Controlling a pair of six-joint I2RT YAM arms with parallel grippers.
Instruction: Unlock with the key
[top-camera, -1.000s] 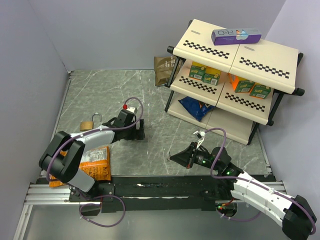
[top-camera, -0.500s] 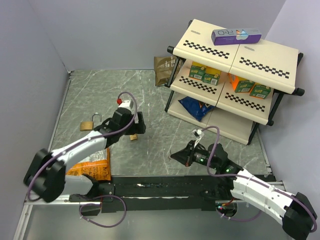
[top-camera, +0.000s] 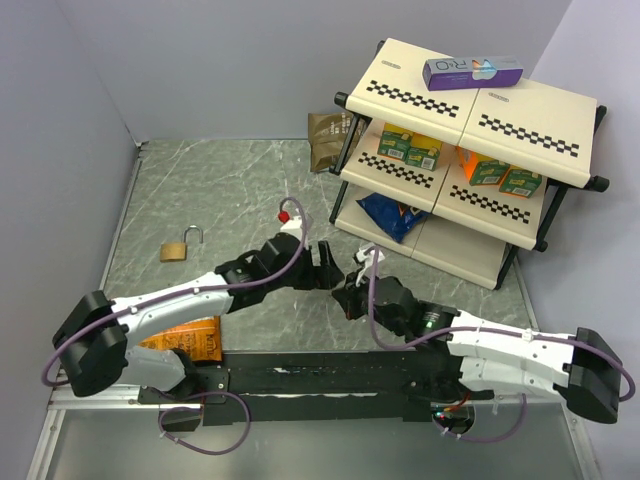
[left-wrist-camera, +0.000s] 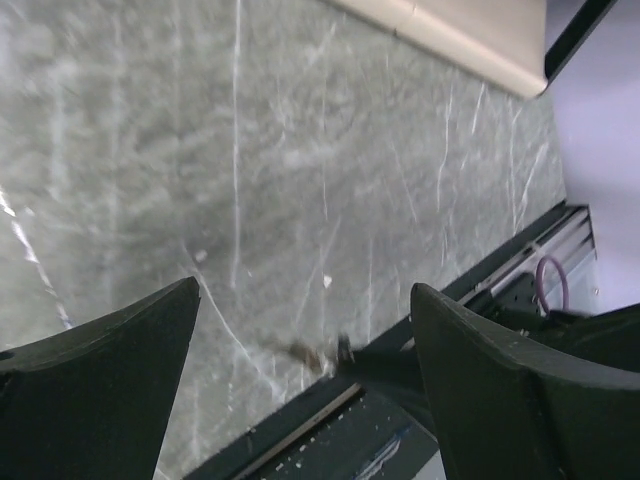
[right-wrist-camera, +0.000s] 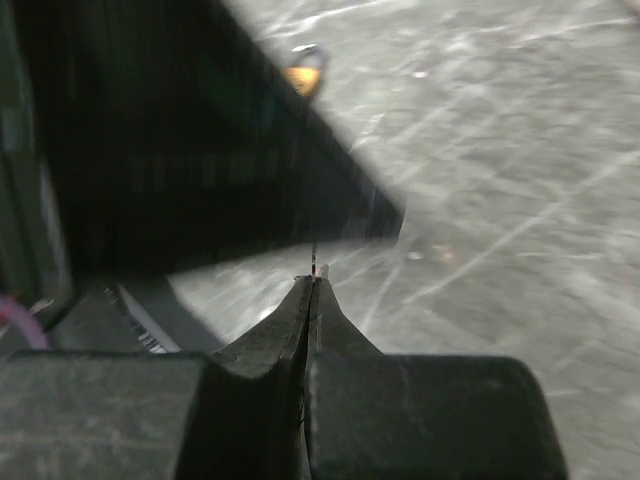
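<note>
Both arms have swung toward the middle of the worktop (top-camera: 210, 185), and the left end effector (top-camera: 322, 262) now sits just beside the right end effector (top-camera: 347, 297). The left one's fingers stand wide apart, holding nothing. The right one's fingers press together on the key (right-wrist-camera: 316, 264), a thin sliver poking past their tips. The padlock (top-camera: 180, 246) lies well apart, far left.

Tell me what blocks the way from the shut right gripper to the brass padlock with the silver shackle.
The open left gripper and its black wrist lie across that line, just before the right gripper. The brass padlock sits beyond them on the grey marbled table. A thin sliver, likely the key, pokes from the right gripper's tip.
</note>
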